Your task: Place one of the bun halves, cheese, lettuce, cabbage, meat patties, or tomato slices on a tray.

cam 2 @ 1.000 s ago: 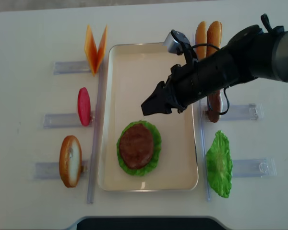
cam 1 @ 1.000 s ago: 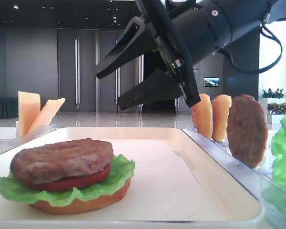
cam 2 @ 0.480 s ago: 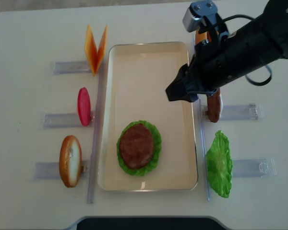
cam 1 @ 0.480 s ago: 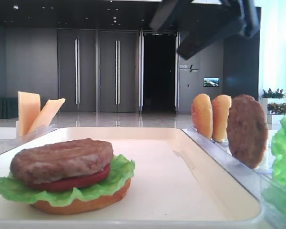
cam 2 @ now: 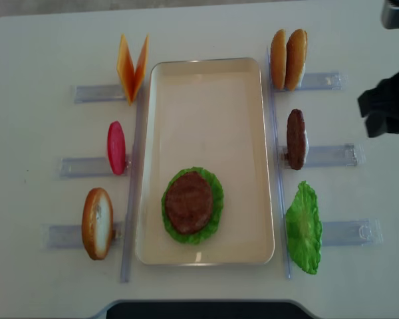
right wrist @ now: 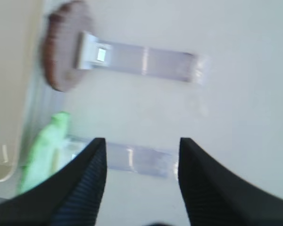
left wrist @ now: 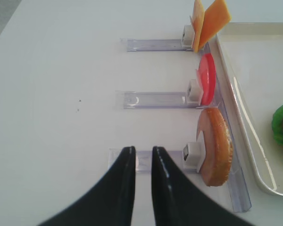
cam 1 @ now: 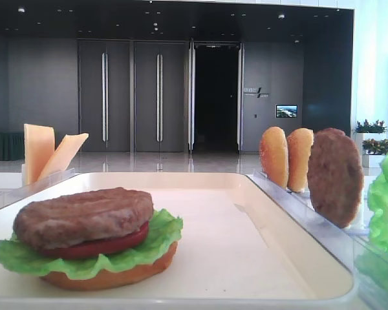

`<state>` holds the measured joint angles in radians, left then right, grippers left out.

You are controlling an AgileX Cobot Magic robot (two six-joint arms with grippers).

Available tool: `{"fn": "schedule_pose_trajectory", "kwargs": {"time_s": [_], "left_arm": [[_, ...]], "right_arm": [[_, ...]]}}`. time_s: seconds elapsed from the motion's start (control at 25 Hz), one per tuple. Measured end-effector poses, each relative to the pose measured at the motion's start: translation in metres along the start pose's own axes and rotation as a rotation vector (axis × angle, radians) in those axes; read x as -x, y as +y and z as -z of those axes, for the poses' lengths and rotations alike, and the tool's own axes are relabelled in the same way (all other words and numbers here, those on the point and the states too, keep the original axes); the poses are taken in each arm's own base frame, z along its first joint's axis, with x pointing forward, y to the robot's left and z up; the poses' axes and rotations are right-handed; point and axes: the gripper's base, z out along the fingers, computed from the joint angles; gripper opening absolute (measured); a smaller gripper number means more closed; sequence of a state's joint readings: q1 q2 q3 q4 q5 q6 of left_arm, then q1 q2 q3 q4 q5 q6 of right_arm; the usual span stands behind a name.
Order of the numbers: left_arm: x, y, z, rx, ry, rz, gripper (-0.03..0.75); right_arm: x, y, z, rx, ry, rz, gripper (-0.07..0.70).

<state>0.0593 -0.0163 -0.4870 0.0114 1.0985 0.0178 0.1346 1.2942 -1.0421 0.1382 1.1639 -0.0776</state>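
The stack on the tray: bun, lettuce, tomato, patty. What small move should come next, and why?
Probably the left gripper should move toward the cheese on its side. The stack on the tray ends with a meat patty and has no cheese yet. The right gripper, jaws apart and empty, sits off to the right.

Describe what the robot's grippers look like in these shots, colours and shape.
Both are black. The right gripper has two broad, tapering jaws with fine ribbed texture on their inner faces. The left gripper has two smooth, glossy black jaws that curve and narrow to rounded tips. From above, only a blocky black part of the right arm shows at the frame edge. No markings or cables are visible.
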Motion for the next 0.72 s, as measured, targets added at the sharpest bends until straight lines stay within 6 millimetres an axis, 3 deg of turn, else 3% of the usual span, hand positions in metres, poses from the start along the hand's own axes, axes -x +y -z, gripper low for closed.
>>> {"fn": "schedule_pose_trajectory", "kwargs": {"time_s": [0.24,0.72], "left_arm": [[0.000,0.000,0.000,0.000,0.000,0.000,0.093],[0.000,0.000,0.000,0.000,0.000,0.000,0.093]], "right_arm": [[-0.016,-0.036,0.022,-0.235,-0.005,-0.111,0.345],[-0.022,-0.037,0.034,-0.269,-0.053,-0.126,0.345]]}}
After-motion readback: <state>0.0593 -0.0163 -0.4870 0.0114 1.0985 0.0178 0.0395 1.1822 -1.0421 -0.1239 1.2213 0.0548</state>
